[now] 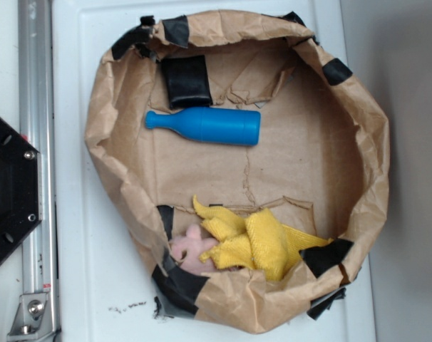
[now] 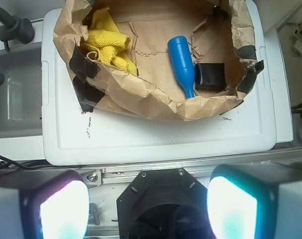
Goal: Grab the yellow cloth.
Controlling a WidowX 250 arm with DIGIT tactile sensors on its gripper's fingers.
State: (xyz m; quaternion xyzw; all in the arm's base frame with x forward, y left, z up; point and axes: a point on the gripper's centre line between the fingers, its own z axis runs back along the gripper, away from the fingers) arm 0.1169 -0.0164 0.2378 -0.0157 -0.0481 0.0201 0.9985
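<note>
The yellow cloth (image 1: 262,239) lies crumpled against the near wall of a brown paper nest; in the wrist view the yellow cloth (image 2: 108,42) shows at the upper left, partly hidden by the paper wall. My gripper (image 2: 148,209) is open, its two pads (image 2: 64,209) spread wide with nothing between them. It hangs high over the robot's black base, well away from the cloth. The gripper does not show in the exterior view.
A blue bottle (image 1: 205,126) lies on its side in the brown paper nest (image 1: 120,178), beside a black block (image 1: 186,80). A small pale pink soft thing (image 1: 191,249) sits left of the cloth. The nest rests on a white tray (image 2: 156,137). A metal rail (image 1: 36,142) and black base (image 1: 9,189) stand at left.
</note>
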